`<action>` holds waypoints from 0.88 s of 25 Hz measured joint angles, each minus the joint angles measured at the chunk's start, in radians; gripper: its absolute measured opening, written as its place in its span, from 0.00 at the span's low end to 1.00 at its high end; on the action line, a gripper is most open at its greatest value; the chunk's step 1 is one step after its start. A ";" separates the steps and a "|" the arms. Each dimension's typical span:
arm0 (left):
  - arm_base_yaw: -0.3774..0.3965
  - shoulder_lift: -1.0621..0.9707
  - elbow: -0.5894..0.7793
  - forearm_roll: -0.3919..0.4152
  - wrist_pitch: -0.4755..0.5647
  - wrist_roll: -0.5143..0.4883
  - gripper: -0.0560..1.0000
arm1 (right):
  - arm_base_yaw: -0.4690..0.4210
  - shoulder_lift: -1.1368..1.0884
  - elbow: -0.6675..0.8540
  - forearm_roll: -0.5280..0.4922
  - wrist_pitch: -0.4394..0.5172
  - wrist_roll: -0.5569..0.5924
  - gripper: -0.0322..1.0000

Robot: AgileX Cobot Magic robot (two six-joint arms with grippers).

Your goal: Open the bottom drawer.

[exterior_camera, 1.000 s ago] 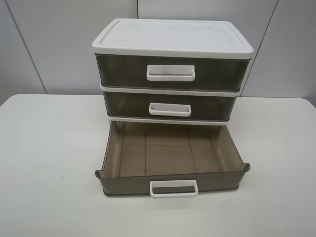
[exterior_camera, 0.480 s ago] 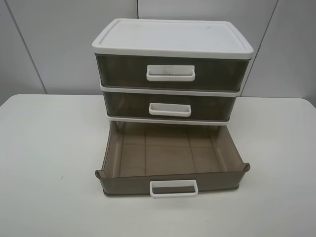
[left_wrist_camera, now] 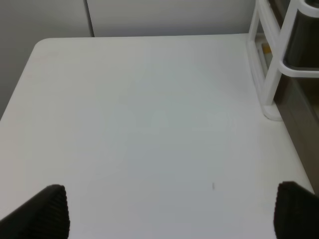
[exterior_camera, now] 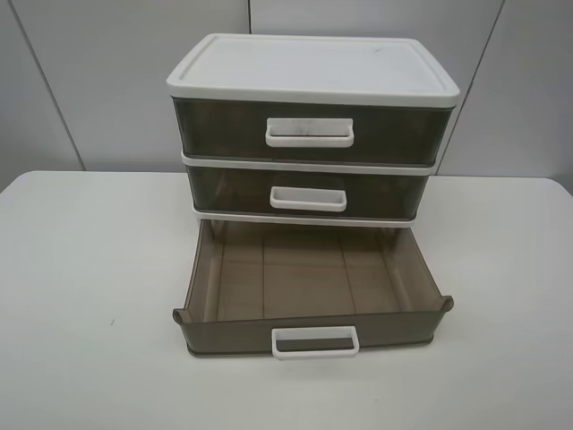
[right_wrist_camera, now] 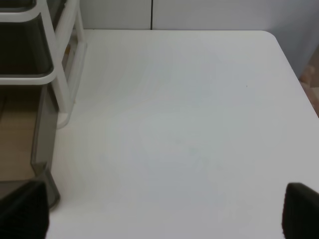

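Note:
The bottom drawer [exterior_camera: 309,287] is a shallow smoky-brown tray with a ribbed floor and a thin white loop handle [exterior_camera: 315,341]. It stands pulled far out of the white-framed cabinet [exterior_camera: 313,67] and holds nothing. Its side wall shows in the left wrist view [left_wrist_camera: 304,124] and in the right wrist view [right_wrist_camera: 42,134]. Neither arm shows in the high view. My left gripper [left_wrist_camera: 169,214] is open over bare table, left of the cabinet. My right gripper [right_wrist_camera: 159,214] is open over bare table, right of the cabinet. Neither holds or touches anything.
The middle drawer [exterior_camera: 308,198] and top drawer [exterior_camera: 309,133] are shut. The cabinet stands on a white table [exterior_camera: 81,296] with grey wall panels behind. The table's rounded corners show in both wrist views [left_wrist_camera: 42,45] [right_wrist_camera: 271,37].

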 joint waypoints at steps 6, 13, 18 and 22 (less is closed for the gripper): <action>0.000 0.000 0.000 0.000 0.000 0.001 0.80 | 0.000 0.000 0.000 0.000 0.000 0.000 0.83; 0.000 0.000 0.000 0.000 0.000 0.001 0.80 | 0.204 0.000 0.000 -0.001 0.000 0.000 0.83; 0.000 0.000 0.000 0.000 0.000 0.001 0.80 | 0.359 0.000 0.000 -0.001 0.000 0.000 0.83; 0.000 0.000 0.000 0.000 0.000 0.001 0.80 | 0.433 0.000 0.000 -0.001 0.000 0.000 0.83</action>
